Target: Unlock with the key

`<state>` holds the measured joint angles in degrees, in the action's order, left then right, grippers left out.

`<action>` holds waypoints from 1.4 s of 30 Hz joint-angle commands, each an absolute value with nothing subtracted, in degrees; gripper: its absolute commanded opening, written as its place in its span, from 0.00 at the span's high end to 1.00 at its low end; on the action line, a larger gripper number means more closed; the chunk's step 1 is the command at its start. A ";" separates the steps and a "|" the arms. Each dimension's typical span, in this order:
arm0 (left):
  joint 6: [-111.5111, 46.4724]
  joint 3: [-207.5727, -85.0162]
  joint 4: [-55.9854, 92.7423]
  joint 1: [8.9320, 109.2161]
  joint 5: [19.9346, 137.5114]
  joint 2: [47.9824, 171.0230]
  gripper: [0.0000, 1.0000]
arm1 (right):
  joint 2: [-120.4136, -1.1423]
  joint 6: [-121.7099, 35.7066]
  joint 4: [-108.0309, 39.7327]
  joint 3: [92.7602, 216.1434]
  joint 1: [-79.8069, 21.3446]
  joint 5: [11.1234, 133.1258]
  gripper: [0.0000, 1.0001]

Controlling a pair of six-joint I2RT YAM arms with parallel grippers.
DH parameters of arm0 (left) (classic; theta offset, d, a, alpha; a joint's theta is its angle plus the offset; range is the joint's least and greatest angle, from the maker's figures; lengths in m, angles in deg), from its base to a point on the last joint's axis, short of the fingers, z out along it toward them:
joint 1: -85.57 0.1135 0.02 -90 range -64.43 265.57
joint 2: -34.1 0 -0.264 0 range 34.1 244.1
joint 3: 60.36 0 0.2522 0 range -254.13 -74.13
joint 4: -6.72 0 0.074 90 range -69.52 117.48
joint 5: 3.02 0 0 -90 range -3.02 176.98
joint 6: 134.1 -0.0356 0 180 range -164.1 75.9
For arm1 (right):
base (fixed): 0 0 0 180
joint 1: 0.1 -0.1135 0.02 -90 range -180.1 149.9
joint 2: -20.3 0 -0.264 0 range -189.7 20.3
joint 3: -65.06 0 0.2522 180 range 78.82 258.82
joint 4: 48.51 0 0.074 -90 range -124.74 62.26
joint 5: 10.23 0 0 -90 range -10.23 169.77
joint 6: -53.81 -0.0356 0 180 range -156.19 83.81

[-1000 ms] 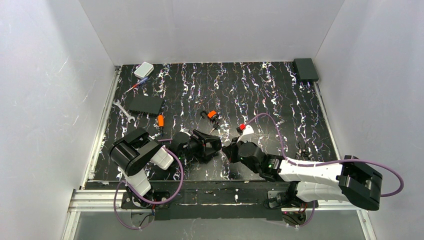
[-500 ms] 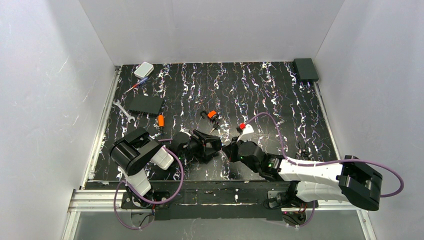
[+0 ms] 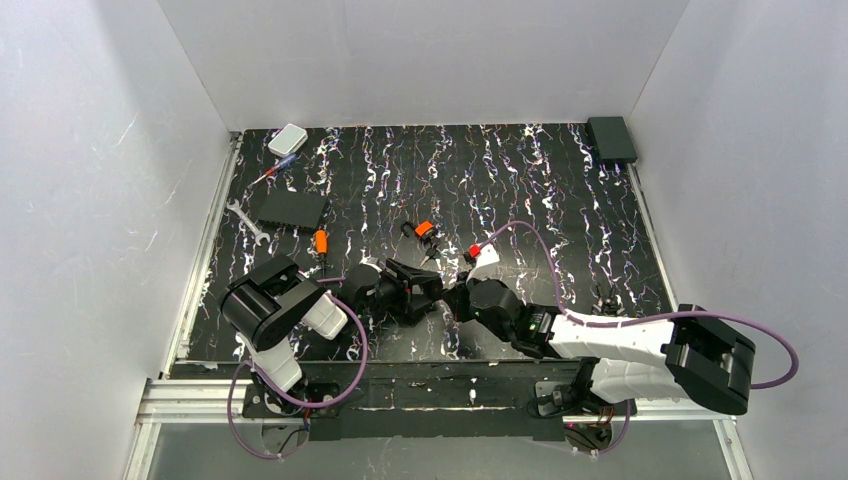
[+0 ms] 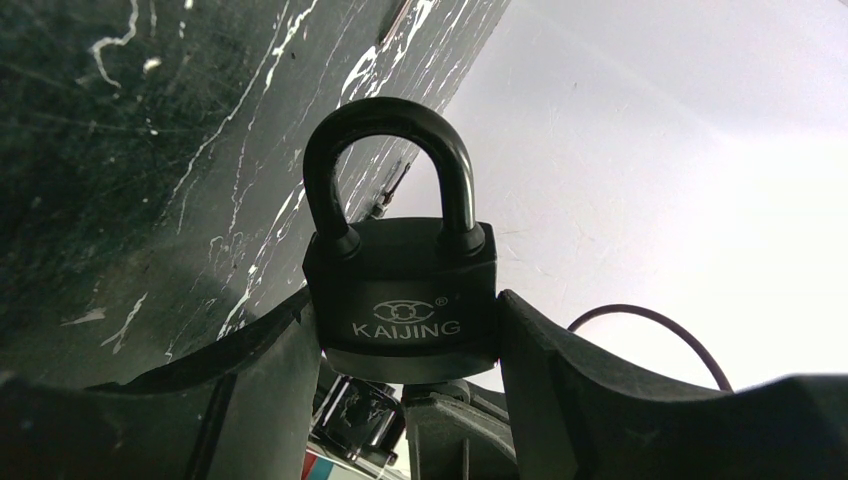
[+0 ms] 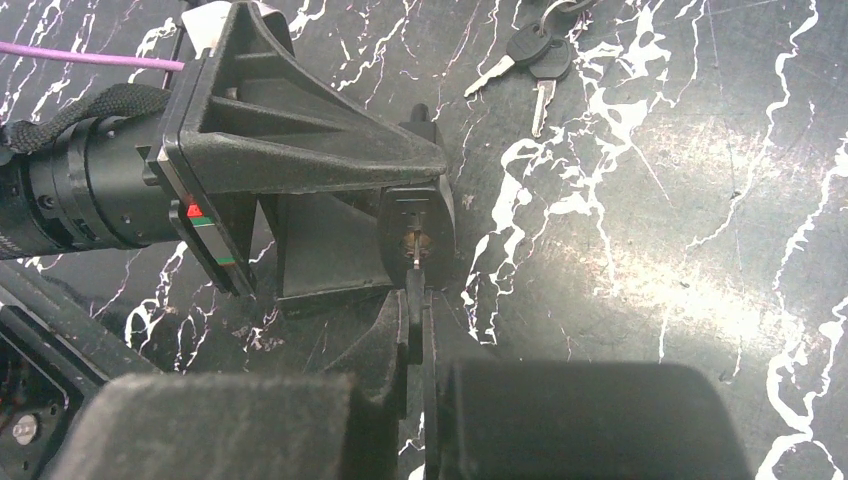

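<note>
Overhead: black, white-veined desk (image 3: 540, 190) boxed by white walls (image 3: 420, 60). Near the desk's front edge, left gripper (image 3: 425, 292) clamps the padlock (image 4: 405, 290) body by both sides, shackle (image 4: 388, 150) seated, keyway (image 5: 413, 238) facing the right arm. Right gripper (image 5: 415, 310) is closed on the key (image 5: 415, 275), pinching its head. Key's long axis runs straight out from that gripper, blade pointing at the keyway, tip at its mouth; depth cannot be told.

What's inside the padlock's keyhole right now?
The blade of the key meets the keyhole in the padlock, held by the right gripper. How deep it goes is hidden inside the lock; the fingers mostly cover its head.
</note>
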<state>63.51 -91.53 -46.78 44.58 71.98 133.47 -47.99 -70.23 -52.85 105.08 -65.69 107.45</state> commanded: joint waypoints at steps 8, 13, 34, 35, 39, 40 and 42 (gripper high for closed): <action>64.47 -92.32 -46.23 43.73 68.44 133.79 1.00 | -51.52 -72.21 -59.61 106.52 -65.23 106.54 0.99; 64.40 -92.31 -46.23 43.61 68.40 133.46 1.00 | -51.16 -72.57 -59.57 106.43 -65.23 106.66 0.99; 64.01 -93.26 -45.54 40.61 69.46 133.18 1.00 | -47.01 -73.20 -58.49 102.51 -65.23 107.80 0.99; 64.01 -93.39 -45.27 40.15 69.80 133.23 1.00 | -46.35 -73.46 -58.22 102.00 -65.23 107.77 0.99; 64.11 -94.03 -44.84 38.02 71.53 133.73 1.00 | -43.29 -74.95 -56.55 99.96 -65.23 107.63 0.99; 64.14 -94.06 -44.82 37.46 72.02 133.78 1.00 | -42.45 -75.29 -56.35 99.35 -65.23 107.56 0.99; 64.25 -94.31 -44.82 36.74 72.70 134.08 1.00 | -40.78 -75.80 -55.96 98.24 -65.23 107.41 0.99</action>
